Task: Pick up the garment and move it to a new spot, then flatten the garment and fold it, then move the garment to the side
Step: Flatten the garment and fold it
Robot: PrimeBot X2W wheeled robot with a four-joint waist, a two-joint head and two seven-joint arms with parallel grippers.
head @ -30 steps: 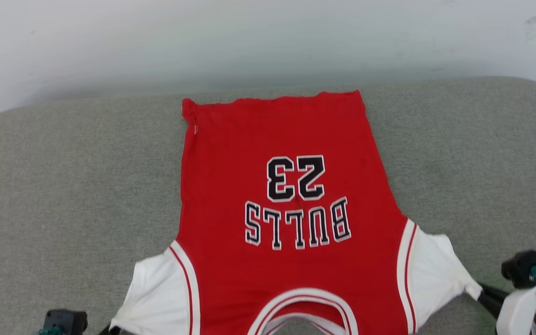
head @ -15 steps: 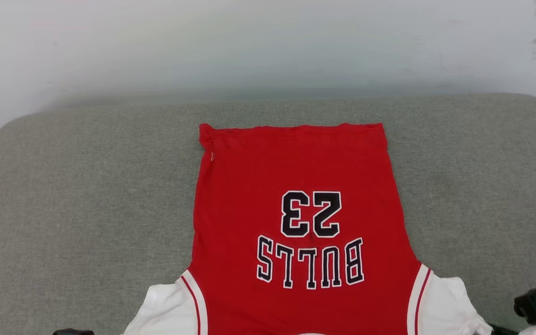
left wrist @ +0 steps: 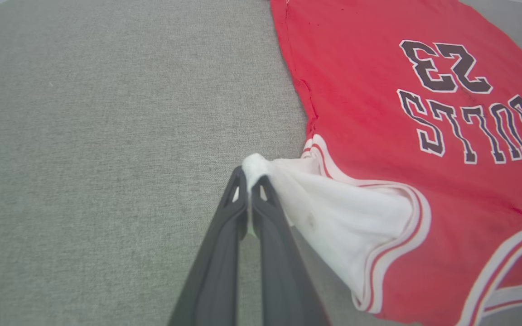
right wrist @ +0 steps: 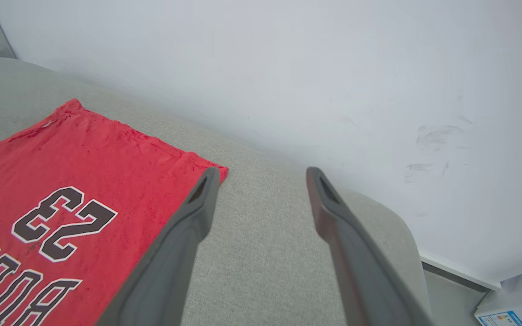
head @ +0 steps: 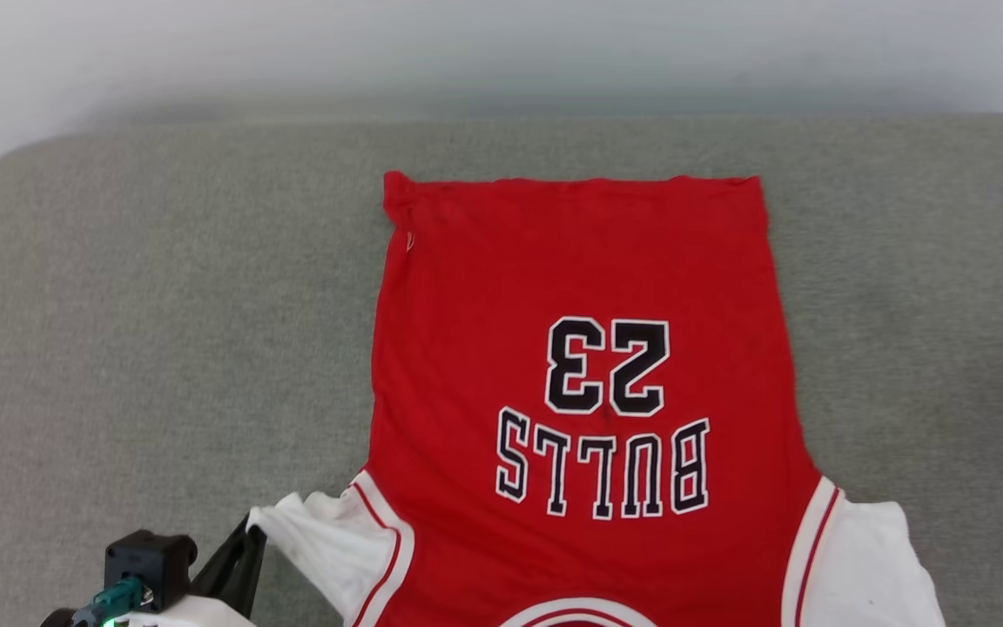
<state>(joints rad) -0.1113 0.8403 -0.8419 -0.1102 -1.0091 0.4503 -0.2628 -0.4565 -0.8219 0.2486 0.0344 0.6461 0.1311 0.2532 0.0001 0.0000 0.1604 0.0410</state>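
- Our left jaws clamp a white sleeve tip of the garment (left wrist: 369, 81), which spreads flat to their right.
- Our right jaws stand apart, empty, with the garment to their left.

**Grey Fabric Below, Pale Wall Behind**

A grey woven-fabric surface (head: 162, 305) with rounded corners spreads across the middle and lower head view. Behind it, along the top of the frame, stands a plain white wall (head: 501, 52). In the right wrist view, faint grey scuff marks (right wrist: 437, 136) show on the wall at the right. A pale baseboard (right wrist: 460, 270) runs along its foot, and a white item with blue print (right wrist: 510, 317) sits in the lower right corner.
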